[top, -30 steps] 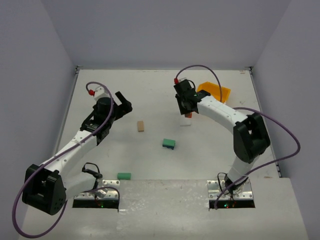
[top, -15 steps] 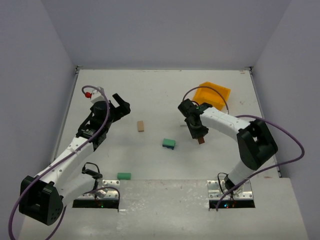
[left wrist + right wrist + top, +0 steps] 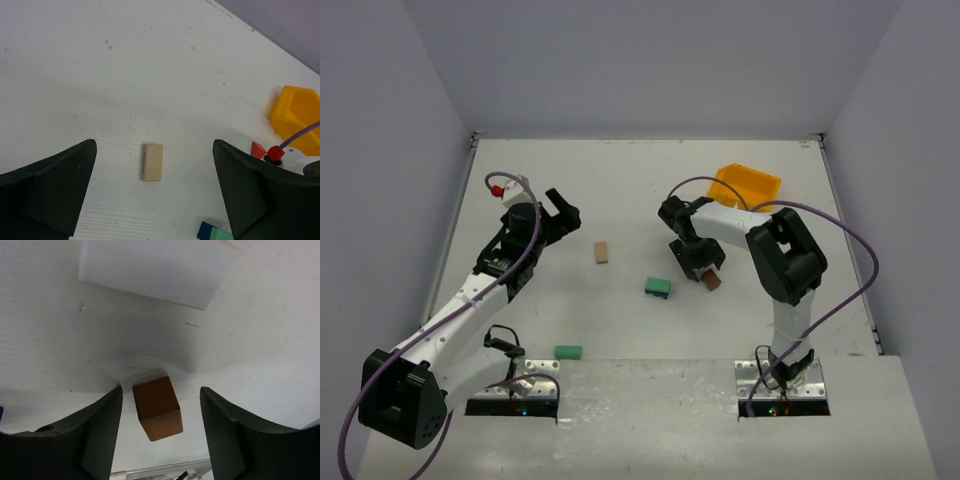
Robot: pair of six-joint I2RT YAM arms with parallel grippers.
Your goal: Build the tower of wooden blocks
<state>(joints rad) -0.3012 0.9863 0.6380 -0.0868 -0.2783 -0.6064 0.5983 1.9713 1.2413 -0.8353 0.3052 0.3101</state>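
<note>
The right gripper hangs low over the table with its jaws parted and a reddish-brown cube between them. A gap shows on each side of the cube, so the fingers have no hold on it, and it appears to lie loose on the surface. Just beyond the cube, the right wrist view shows a flat white slab; what it is cannot be told. Near that gripper, toward the middle of the table, a green block sits on a blue one. A yellow bin stands behind the right arm, and the left wrist view catches a small red wedge near the bin. Across the table, the left gripper is spread wide and holds nothing; it looks down on a tan block lying flat on its own, well apart from the others. A green block lies alone close to the left arm's base. By the look of it the tower is hardly begun: only the green block on the blue one is stacked, the other pieces are scattered, and gathering and stacking them all remains to be done.
</note>
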